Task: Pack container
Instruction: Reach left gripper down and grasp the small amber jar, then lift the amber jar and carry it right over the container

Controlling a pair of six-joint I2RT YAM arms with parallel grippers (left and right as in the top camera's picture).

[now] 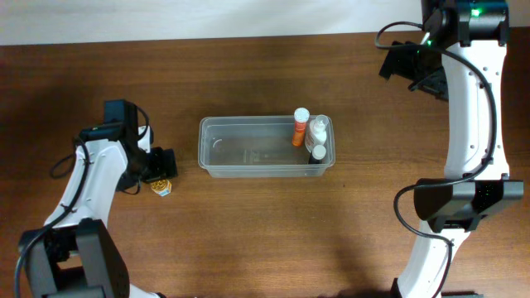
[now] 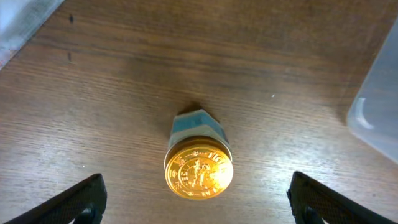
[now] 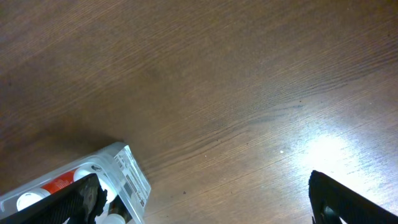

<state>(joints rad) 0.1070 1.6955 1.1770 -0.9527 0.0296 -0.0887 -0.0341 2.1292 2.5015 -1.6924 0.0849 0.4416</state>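
Note:
The clear plastic container (image 1: pixel 217 146) lies at the table's middle. At its right end stand an orange bottle (image 1: pixel 299 129), a white bottle (image 1: pixel 318 130) and a dark bottle (image 1: pixel 318 153). Left of the container a small jar with a gold lid (image 1: pixel 162 188) stands on the wood. My left gripper (image 1: pixel 162 167) hovers over it, open; in the left wrist view the jar (image 2: pixel 199 171) sits between the wide-apart fingers (image 2: pixel 71 204) without touching them. My right gripper (image 1: pixel 411 69) is open and empty at the far right, with the container's corner (image 3: pixel 127 171) beside its left finger.
The table's far edge (image 1: pixel 248 40) runs along the top of the overhead view. My right arm's base (image 1: pixel 464 199) stands at the right, the left arm's base (image 1: pixel 74 257) at the near left. The container's wall (image 2: pixel 379 106) shows right of the jar.

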